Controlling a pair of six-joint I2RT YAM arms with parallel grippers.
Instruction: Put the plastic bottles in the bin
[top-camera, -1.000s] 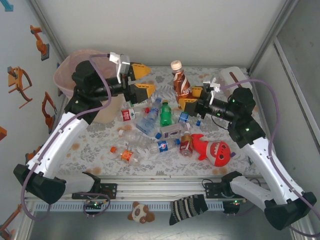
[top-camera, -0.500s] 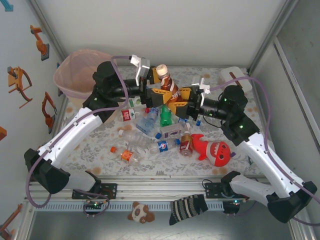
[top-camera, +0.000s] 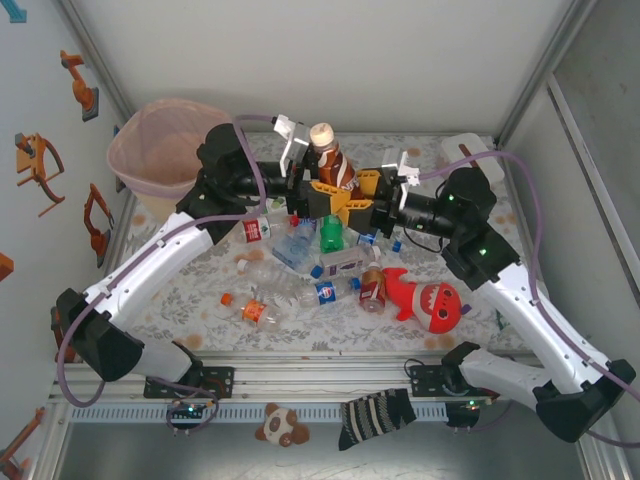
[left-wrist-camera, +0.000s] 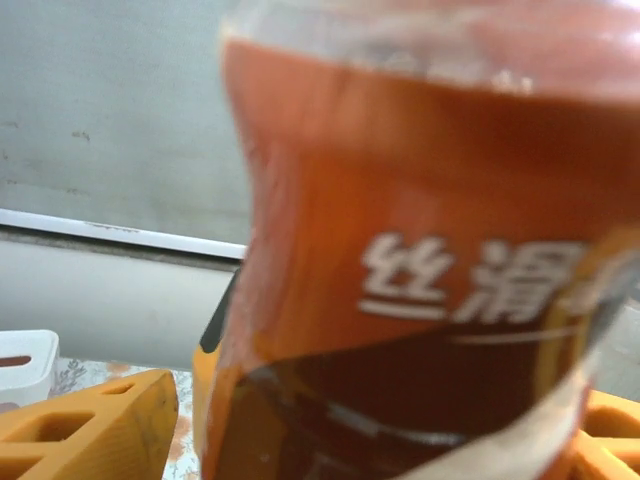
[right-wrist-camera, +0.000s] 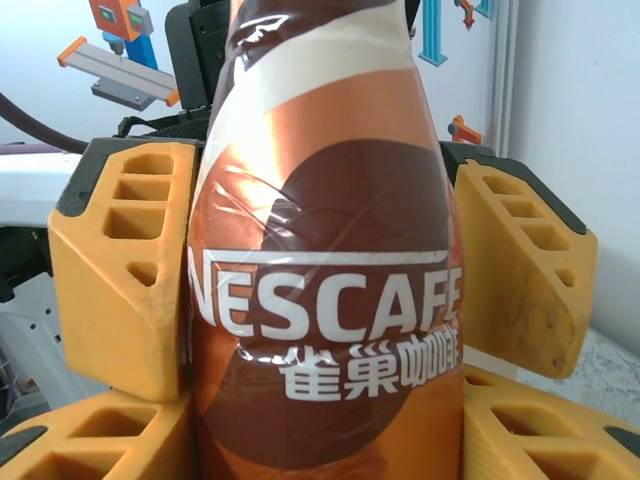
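Top external: both my arms meet mid-table on one brown coffee bottle (top-camera: 332, 172).
My left arm reaches in from the bin (top-camera: 150, 128) side and my right arm folds in from the right, wrists facing each other. My right gripper (top-camera: 352, 203) clamps the bottle. In the right wrist view, my left gripper (top-camera: 320, 192) has its fingers (right-wrist-camera: 125, 270) open around both flanks from the opposite side. The bottle is upright, cap up, off the table (top-camera: 200, 290) and well apart from the bin. A second ago my left gripper hung wide open beside the bottle; now it has moved over to it and is closing in. Other bottles (top-camera: 310, 262) lie below.
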